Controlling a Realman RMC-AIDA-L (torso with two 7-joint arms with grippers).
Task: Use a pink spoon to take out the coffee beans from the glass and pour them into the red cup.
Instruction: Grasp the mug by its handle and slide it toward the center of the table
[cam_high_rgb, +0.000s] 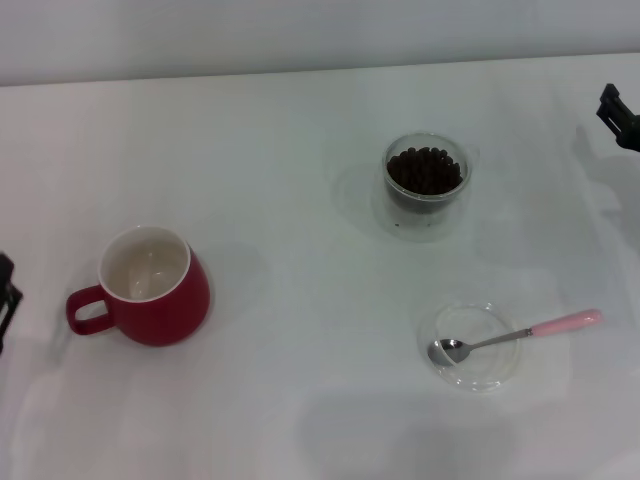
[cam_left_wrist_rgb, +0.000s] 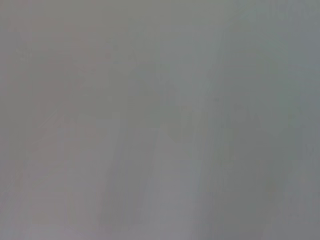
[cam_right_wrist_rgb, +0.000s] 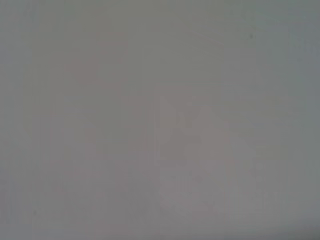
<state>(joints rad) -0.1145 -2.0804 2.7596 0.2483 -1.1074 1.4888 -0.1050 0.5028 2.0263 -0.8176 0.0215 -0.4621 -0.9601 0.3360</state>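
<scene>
Well apart from the right pincer (cam_high_rgb: 620, 115), state unclear: pink spoon (cam_high_rgb: 515, 335) on saucer (cam_high_rgb: 473, 348).

White surface (cam_high_rgb: 290, 400) filling nearly the whole head view, pale wall (cam_high_rgb: 300, 35) along its far edge, flat shallow clear glass saucer (cam_high_rgb: 490, 372) toward the near right, both wrist views only blank pale grey
</scene>
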